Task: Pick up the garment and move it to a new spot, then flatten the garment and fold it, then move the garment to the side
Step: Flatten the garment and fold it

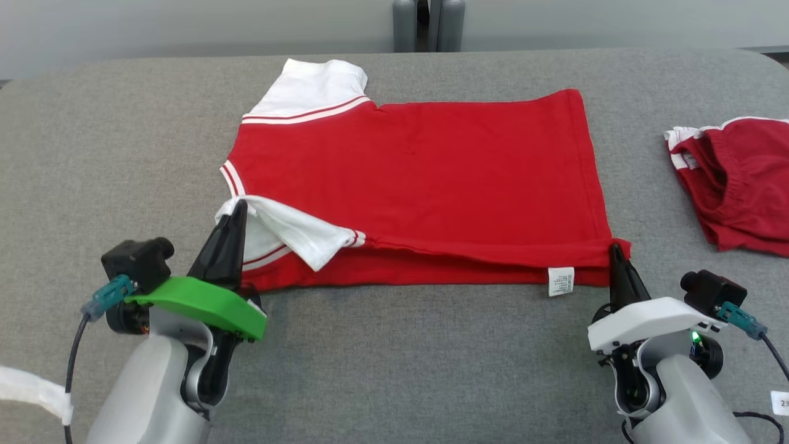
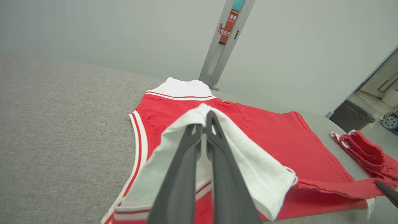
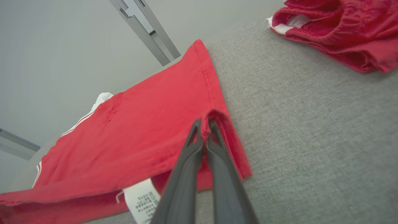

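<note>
The garment (image 1: 419,179) is a red T-shirt with white sleeves, spread sideways on the grey table, collar end to the left. Its near long edge is lifted and partly folded over. My left gripper (image 1: 238,208) is shut on the near white sleeve (image 2: 248,168), its tips pinching the sleeve's fold (image 2: 205,119). My right gripper (image 1: 614,250) is shut on the near red hem corner (image 3: 217,119), beside a white care label (image 1: 561,280). The garment's red body (image 3: 140,130) stretches away from the right fingers.
A crumpled pair of red shorts (image 1: 736,182) with white trim lies at the table's right edge. The grey cloth table (image 1: 111,160) is bare to the left of the shirt. A grey metal post (image 1: 428,24) stands behind the far edge.
</note>
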Robot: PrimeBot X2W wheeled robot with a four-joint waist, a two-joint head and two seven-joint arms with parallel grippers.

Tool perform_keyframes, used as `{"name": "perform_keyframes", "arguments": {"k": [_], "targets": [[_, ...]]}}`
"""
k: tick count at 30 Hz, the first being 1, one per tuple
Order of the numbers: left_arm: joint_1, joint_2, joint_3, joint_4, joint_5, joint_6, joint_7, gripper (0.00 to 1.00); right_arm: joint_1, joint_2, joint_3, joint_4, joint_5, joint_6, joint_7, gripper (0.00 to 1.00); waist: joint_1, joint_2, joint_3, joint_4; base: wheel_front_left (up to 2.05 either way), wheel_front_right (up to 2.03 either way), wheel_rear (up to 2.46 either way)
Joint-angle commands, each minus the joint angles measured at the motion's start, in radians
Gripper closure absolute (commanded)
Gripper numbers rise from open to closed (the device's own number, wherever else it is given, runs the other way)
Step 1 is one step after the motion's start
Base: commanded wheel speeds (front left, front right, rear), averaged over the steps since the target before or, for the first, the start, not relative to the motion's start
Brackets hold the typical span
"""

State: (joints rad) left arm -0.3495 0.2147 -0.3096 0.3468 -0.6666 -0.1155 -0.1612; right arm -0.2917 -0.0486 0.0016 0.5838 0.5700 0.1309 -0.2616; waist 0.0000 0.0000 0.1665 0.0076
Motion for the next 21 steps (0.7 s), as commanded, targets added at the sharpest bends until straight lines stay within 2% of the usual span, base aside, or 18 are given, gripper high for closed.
{"name": "perform_keyframes", "arguments": {"k": [1, 9, 10, 11, 12, 13, 14, 15, 21], "targets": [[-0.044, -0.003, -0.007, 0.031, 0.009, -0.008, -0.010, 1.00, -0.024, -0.004, -0.002, 0.018, -0.009, -0.001, -0.004, 1.00, 0.0000, 0.0000, 0.026, -0.009, 0.00, 0.00, 0.00], [-0.186, -0.015, -0.038, 0.201, 0.025, -0.013, -0.059, 1.00, -0.118, -0.004, -0.003, 0.090, -0.038, -0.001, -0.004, 0.98, 0.0000, 0.0000, 0.067, -0.024, 0.00, 0.00, 0.00], [-0.199, -0.018, -0.035, 0.220, 0.026, -0.014, -0.068, 1.00, -0.131, -0.004, -0.002, 0.095, -0.040, -0.001, -0.004, 0.61, 0.0000, 0.0000, 0.070, -0.026, 0.00, 0.00, 0.00], [-0.208, -0.022, -0.032, 0.236, 0.026, -0.014, -0.072, 1.00, -0.140, -0.004, -0.003, 0.095, -0.038, -0.001, -0.004, 0.00, 0.0000, 0.0000, 0.072, -0.027, 0.00, 0.00, 0.00], [-0.216, -0.025, -0.030, 0.256, 0.027, -0.014, -0.078, 0.90, -0.148, -0.004, -0.001, 0.098, -0.034, -0.001, -0.004, 0.00, 0.0000, 0.0000, 0.074, -0.028, 0.00, 0.00, 0.00], [-0.222, -0.027, -0.029, 0.270, 0.030, -0.014, -0.081, 0.67, -0.153, -0.004, 0.004, 0.097, -0.027, -0.001, -0.004, 0.00, 0.0000, 0.0000, 0.075, -0.029, 0.00, 0.00, 0.00], [-0.230, -0.029, -0.025, 0.287, 0.031, -0.012, -0.087, 0.22, -0.160, -0.003, 0.009, 0.095, -0.017, -0.001, -0.004, 0.00, 0.0000, 0.0000, 0.077, -0.030, 0.00, 0.00, 0.00], [-0.235, -0.029, -0.023, 0.297, 0.032, -0.012, -0.089, 0.00, -0.167, -0.004, 0.012, 0.095, -0.013, -0.001, -0.004, 0.00, 0.0000, 0.0000, 0.078, -0.030, 0.00, 0.00, 0.00], [-0.241, -0.035, 0.001, 0.338, 0.031, -0.013, -0.102, 0.00, -0.189, -0.004, -0.008, 0.055, -0.020, -0.001, -0.004, 0.00, 0.0000, 0.0000, 0.077, -0.026, 0.00, 0.00, 0.00]]}}
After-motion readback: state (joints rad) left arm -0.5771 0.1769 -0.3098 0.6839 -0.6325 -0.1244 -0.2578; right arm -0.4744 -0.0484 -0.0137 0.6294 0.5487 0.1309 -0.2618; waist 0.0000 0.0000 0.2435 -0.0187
